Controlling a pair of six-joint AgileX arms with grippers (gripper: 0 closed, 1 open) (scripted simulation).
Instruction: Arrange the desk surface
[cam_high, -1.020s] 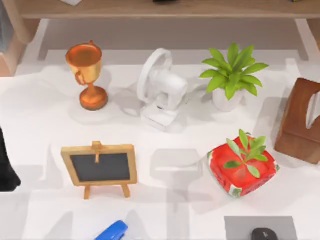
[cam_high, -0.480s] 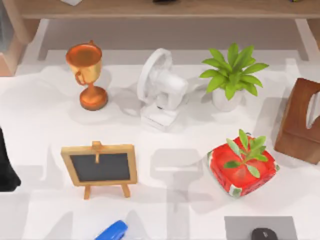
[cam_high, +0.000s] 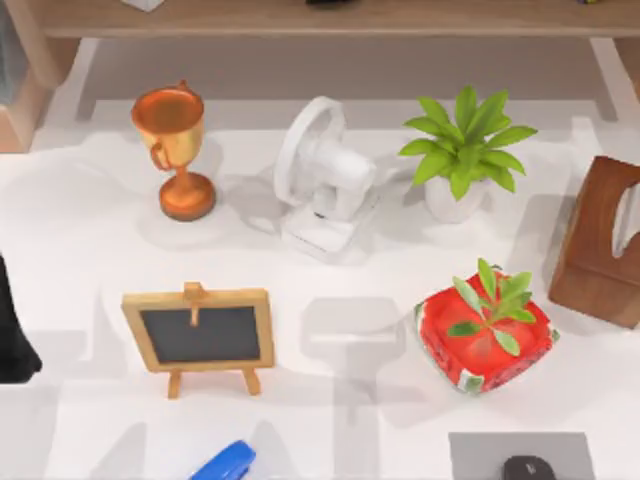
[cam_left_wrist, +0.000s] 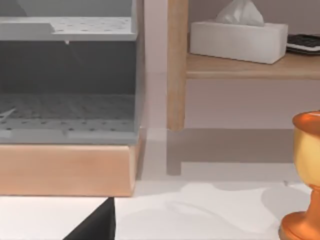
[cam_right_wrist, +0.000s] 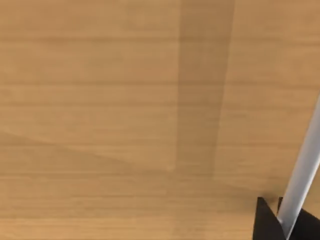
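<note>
The desk is a broad, flat, smooth white top spanning the top view from left to right. It is rigid and fixed; it is not itself a thing to grasp. Handling applies to the objects standing on it, and its smooth finish probably lets light items slide when nudged.

At far left stands a trophy, glossy copper, cup on a slim stem and round foot. Judged top-heavy; take it at the stem. To its right is a white fan, a hard plastic ring on a block base; grip the base, not the ring. Right of the fan, a plant in a small white pot: soft leaves, rigid pot; grip the pot.

Nearer, at left, a small chalkboard stands on a wooden easel: light and easily tipped; hold the frame edge. At right, a red pot, rounded-square and glossy, carries a leafy sprig. At the right edge is a dark wooden box.

At the near edge lie a blue object and a grey pad bearing a dark item, possibly a mouse.

A black shape at the left edge of the top view may be the left arm; the state of both grippers cannot be determined.
</note>
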